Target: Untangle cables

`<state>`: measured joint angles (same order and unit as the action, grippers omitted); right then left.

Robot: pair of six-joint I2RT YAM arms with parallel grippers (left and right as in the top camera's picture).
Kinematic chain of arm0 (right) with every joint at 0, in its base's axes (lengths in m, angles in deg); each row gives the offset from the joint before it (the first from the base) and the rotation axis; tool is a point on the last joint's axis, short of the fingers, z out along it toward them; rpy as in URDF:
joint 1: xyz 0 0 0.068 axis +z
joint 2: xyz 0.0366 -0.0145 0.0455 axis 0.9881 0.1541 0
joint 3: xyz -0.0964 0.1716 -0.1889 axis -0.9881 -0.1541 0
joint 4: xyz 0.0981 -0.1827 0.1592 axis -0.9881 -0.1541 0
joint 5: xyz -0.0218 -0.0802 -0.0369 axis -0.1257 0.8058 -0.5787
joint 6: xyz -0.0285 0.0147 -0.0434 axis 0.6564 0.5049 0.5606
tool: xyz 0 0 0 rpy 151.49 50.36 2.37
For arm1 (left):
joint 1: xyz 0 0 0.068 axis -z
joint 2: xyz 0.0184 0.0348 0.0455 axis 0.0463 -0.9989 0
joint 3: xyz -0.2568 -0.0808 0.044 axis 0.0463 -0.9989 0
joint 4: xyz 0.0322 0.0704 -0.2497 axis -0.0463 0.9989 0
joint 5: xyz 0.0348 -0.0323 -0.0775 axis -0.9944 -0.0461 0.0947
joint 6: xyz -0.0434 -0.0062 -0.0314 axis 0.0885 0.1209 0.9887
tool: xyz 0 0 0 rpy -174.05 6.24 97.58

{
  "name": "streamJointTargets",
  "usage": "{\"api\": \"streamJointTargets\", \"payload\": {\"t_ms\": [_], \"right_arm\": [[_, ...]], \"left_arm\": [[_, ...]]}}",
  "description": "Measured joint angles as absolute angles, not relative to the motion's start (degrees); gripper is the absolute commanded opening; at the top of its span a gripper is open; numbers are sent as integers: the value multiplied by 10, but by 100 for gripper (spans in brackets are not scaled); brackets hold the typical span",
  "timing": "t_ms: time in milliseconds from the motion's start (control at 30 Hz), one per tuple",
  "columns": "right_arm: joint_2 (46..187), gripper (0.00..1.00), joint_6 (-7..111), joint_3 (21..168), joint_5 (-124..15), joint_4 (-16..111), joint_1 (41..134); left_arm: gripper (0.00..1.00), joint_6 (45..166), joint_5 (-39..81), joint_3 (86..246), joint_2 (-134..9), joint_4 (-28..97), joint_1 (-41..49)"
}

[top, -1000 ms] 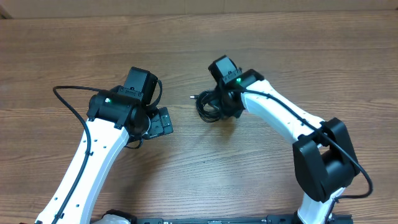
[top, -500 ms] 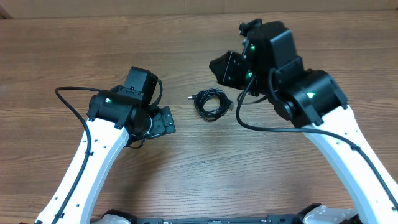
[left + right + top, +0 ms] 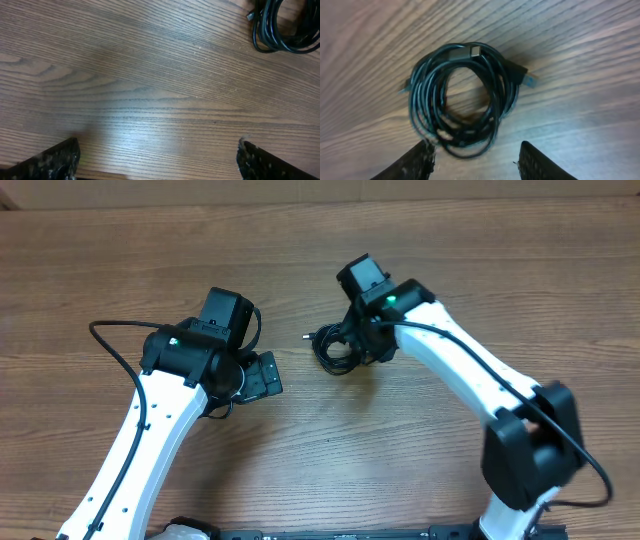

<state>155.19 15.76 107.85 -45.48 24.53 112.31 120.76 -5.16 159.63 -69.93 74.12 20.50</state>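
My right claw is spread, pinching nothing; cables lie coiled in one bundle on table just past its fingertips. Left claw spread wide, bundle well off to its right.

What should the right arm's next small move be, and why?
Probably lower the right gripper and close on the near strands: the cables lie in one coiled bundle on the table, unheld, and its open fingers flank the coil's near edge.
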Motion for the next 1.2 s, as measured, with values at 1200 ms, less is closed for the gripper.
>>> {"api": "streamJointTargets", "payload": {"t_ms": [1200], "right_arm": [[1614, 24, 161, 1060, -513, 316, 1124]], "left_arm": [[100, 1208, -52, 1596, -699, 739, 205]]}}
